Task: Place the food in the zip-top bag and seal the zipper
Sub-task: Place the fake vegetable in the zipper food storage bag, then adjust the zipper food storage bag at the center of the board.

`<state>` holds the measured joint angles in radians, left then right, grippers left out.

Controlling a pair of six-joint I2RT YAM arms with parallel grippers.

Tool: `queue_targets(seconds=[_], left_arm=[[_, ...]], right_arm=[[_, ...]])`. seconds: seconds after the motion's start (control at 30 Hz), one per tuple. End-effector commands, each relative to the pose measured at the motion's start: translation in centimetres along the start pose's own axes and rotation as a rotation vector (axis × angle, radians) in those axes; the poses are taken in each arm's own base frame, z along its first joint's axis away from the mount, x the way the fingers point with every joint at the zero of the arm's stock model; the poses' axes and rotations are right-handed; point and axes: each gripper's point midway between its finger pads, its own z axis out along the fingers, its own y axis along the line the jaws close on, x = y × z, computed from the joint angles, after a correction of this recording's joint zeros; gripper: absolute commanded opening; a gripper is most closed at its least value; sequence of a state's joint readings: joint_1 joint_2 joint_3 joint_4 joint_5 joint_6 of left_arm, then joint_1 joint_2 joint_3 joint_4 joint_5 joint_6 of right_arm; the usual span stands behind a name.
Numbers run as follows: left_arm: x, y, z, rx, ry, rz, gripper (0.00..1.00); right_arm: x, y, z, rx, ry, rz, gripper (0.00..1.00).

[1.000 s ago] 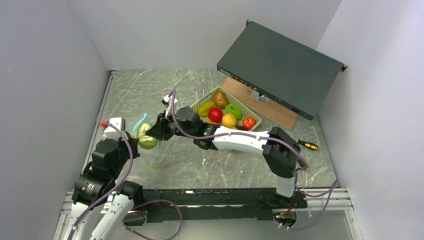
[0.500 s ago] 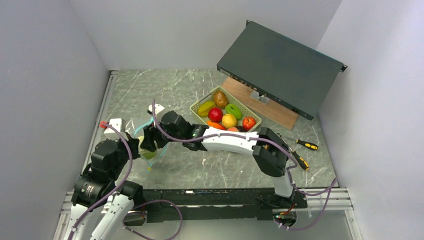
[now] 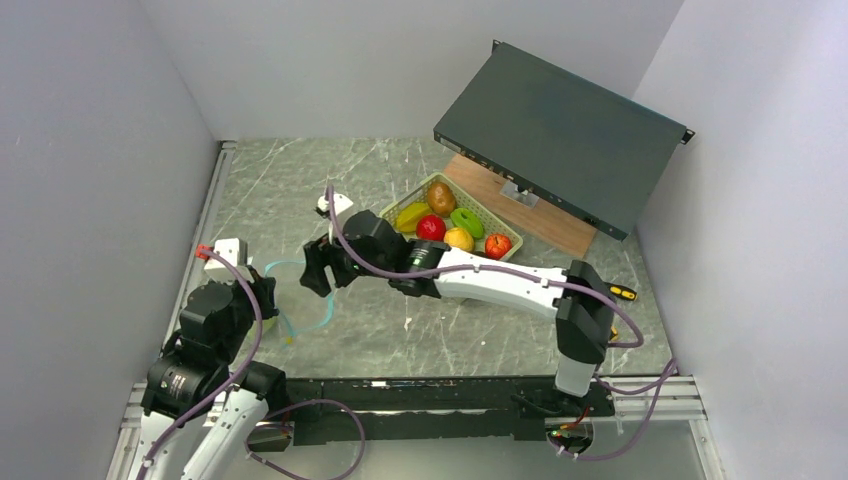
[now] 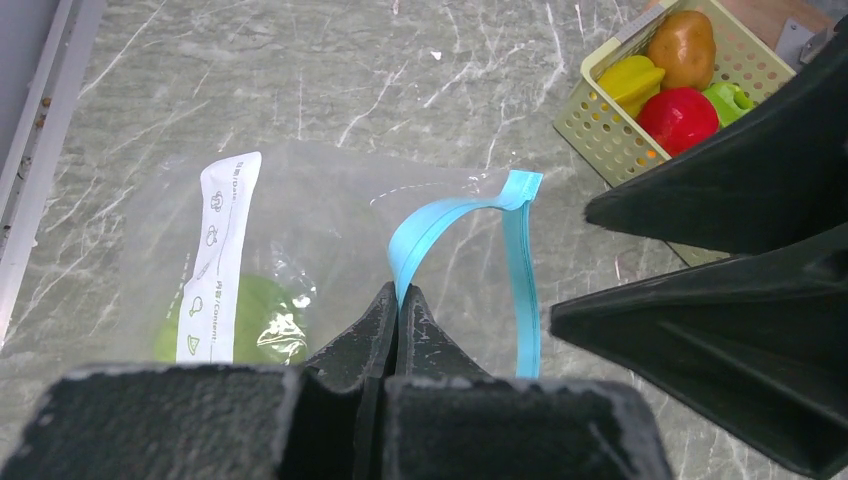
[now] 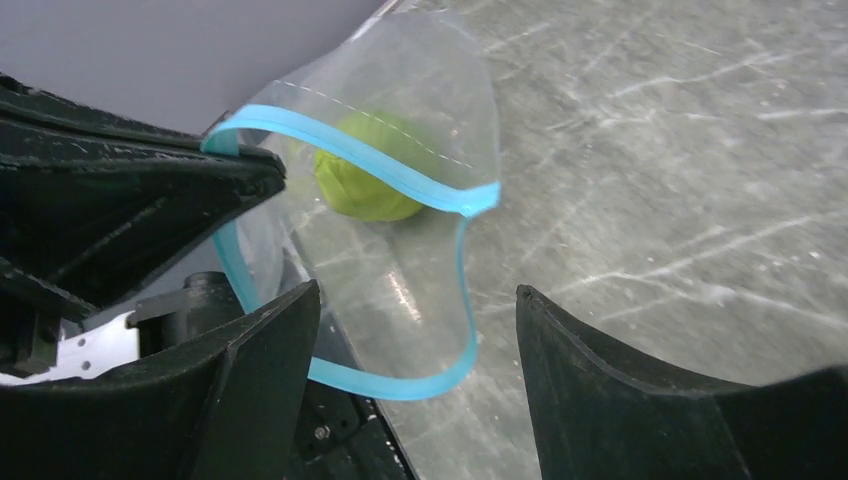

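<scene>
Above the bench (image 3: 300, 170) my left gripper (image 4: 398, 300) pinches the zipper (image 4: 455, 215), right gripper (image 5: 415, 310) spread empty; a slip could collapse the zip-top bag (image 4: 320, 230).

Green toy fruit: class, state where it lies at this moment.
In the left wrist view the green toy fruit lies inside the zip-top bag, lower left, partly under its white label.
</scene>
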<state>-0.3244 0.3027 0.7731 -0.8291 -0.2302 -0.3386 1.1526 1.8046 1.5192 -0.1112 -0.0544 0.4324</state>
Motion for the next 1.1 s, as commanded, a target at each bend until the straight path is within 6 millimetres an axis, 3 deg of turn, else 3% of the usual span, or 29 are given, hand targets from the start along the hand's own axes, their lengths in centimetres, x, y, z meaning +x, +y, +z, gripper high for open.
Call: queue_targets(seconds=[0.0, 0.17, 0.3, 0.43, 0.5, 0.63, 0.73, 0.87, 1.07], left_arm=[[-1.5, -0.4, -0.2, 0.013, -0.055, -0.026, 0.00], [-1.4, -0.4, -0.1, 0.012, -0.052, -0.026, 0.00], [-1.3, -0.4, 0.0, 0.011, -0.044, -0.024, 0.00], [-1.2, -0.3, 0.2, -0.002, -0.032, -0.025, 0.00], [-1.1, -0.1, 0.3, -0.015, -0.023, -0.024, 0.00], [-1.0, 0.5, 0.5, -0.059, -0.008, -0.030, 0.00], [-0.9, 1.4, 0.4, -0.115, -0.001, -0.045, 0.00], [-0.9, 2.1, 0.3, -0.160, 0.000, -0.056, 0.12], [-0.8, 2.6, 0.2, -0.193, 0.004, -0.064, 0.33]], right_arm=[[-0.6, -2.9, -1.7, 0.117, -0.044, -0.004, 0.73], [0.9, -3.0, -0.8, 0.072, -0.018, -0.003, 0.72], [2.8, -3.5, 1.2, 0.061, 0.014, 0.013, 0.70], [2.5, -2.9, 2.8, 0.032, 0.013, 0.025, 0.63], [1.6, -1.9, 3.3, -0.006, 0.003, 0.043, 0.52], [-0.3, -0.4, 3.2, -0.033, 0.006, 0.075, 0.00], [-1.3, 0.2, 2.3, -0.027, 0.013, 0.112, 0.00], [-2.0, 1.1, 1.2, -0.046, 0.009, 0.166, 0.00], [-1.8, 1.2, 1.2, -0.050, 0.020, 0.174, 0.00]])
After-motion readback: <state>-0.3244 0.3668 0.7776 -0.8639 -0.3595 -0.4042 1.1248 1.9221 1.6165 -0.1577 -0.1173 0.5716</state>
